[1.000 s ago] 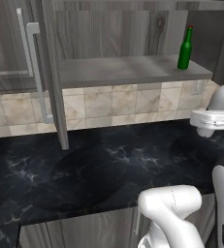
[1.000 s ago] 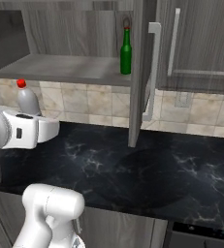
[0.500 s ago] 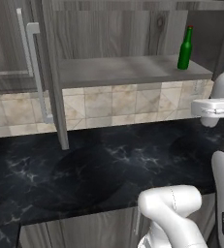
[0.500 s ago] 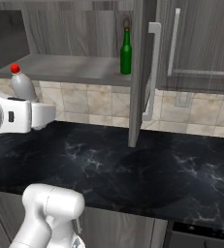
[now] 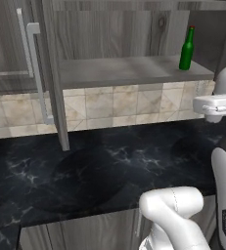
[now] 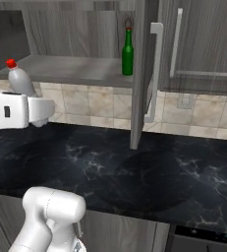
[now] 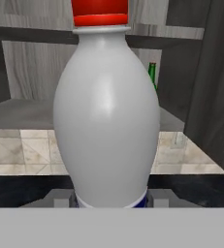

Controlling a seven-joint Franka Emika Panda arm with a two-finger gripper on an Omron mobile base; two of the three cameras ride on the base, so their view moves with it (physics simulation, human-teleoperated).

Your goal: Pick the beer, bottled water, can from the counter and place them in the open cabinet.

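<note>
Beer (image 5: 186,49): one; bottled water (image 7: 106,116): one.

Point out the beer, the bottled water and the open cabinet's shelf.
beer (image 6: 127,55): right base view, green body.
bottled water (image 7: 106,116): hand view, white belly.
open cabinet shelf (image 5: 119,71): left base view, bare top surface.

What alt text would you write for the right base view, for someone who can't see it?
The robot's hand holds a white water bottle with a red cap upright above the black marble counter, at the left, level with the open cabinet's shelf. A green beer bottle stands on that shelf beside the open door with its silver bar handle.
</note>
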